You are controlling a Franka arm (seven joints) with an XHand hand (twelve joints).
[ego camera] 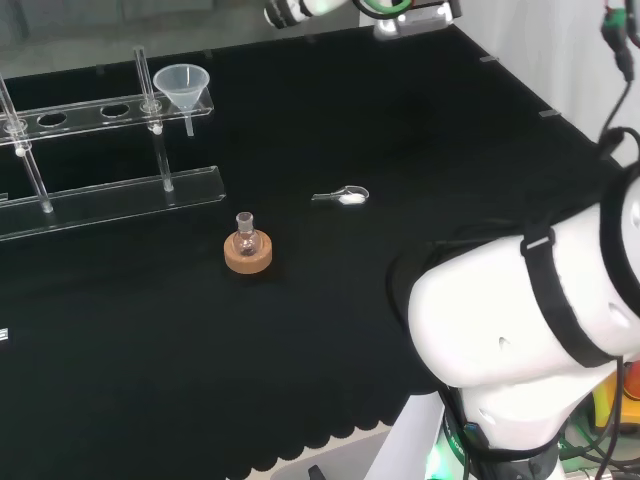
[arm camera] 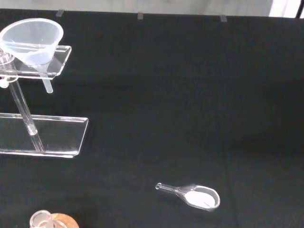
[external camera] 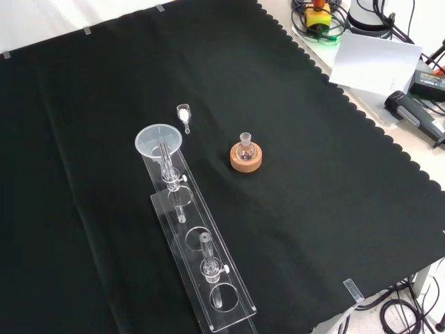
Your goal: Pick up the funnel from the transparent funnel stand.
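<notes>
A clear funnel sits in the end hole of the transparent funnel stand, its spout hanging below the top rail. The front view has the funnel at the far end of the stand, and the wrist view has the funnel resting on the stand's top rail. The stand is a clear base plate with upright rods and a rail with several holes.
A small round flask stands on a cork ring near the stand. A glass scoop with white powder lies on the cloth further right in the head view. The arm's white links fill the right. Cables and papers lie off the cloth.
</notes>
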